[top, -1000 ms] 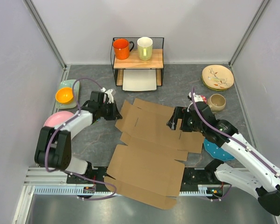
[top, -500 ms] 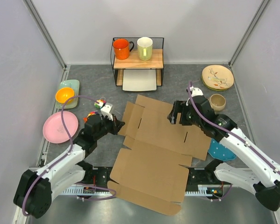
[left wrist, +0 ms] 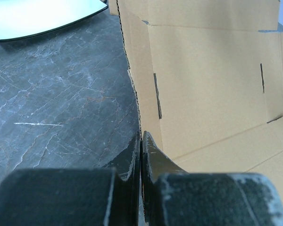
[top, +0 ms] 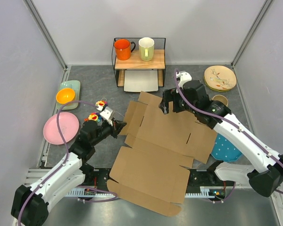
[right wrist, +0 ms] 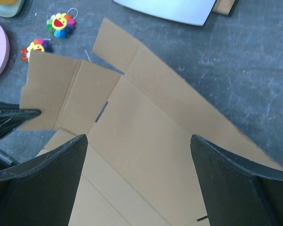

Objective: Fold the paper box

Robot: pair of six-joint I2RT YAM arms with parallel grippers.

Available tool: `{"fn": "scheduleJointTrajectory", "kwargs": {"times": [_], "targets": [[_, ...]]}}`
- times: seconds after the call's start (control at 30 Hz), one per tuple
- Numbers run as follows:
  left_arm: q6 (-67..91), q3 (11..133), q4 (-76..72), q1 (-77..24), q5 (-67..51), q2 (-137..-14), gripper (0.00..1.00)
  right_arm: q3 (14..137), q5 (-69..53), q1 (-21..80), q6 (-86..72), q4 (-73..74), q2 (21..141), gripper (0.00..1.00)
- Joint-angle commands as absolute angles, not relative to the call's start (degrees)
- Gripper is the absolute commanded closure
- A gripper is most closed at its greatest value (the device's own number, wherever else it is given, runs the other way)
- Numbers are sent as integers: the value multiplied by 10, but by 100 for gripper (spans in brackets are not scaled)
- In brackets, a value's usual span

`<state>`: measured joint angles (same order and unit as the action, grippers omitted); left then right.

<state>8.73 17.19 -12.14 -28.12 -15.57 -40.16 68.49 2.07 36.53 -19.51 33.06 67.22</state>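
pinching the left side flap of the plain brown, die-cut cardboard paper box (top: 165,136), the left end effector (top: 117,126) sat at centre left of the top view. its fingertips (left wrist: 132,157) were pressed together on the flap's raw edge, which ran straight down into them at the bottom centre of the left wrist view. the sheet lay mostly flat on the grey marbled desk (top: 94,84), filling the middle and lower middle of the top view, with its nearest panel reaching past the desk's near edge. the right end effector (top: 169,104) hung over the sheet's upper edge, just right of centre. its fingers (right wrist: 37,174) were spread wide with nothing between them.

raising that side flap looked to be the step in hand, and the folding seemed barely begun. to do it well, the left arm would need to swing the flap up and inward around its crease rather than tug outward, since a sideways pull would likely slide the whole light sheet. the grip sat at the very edge, so a slow arc seemed wise. pressing the right end effector onto the centre panel beside the crease would probably give the fold a firm hinge.
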Motion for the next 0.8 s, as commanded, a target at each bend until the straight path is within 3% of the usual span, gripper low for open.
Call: {"fn": "scheduleJointTrajectory", "kwargs": {"times": [0.0,0.57,0.77], "targets": [[47,181,-120,-284,-158,-368,98,731,52,365,-129,296,700,2],[31,186,-89,-286,-157,-323,98,622,46,338,-95,149,740,2],[29,185,-86,-286,-156,-313,98,573,-41,296,-110,65,731,2]]}}
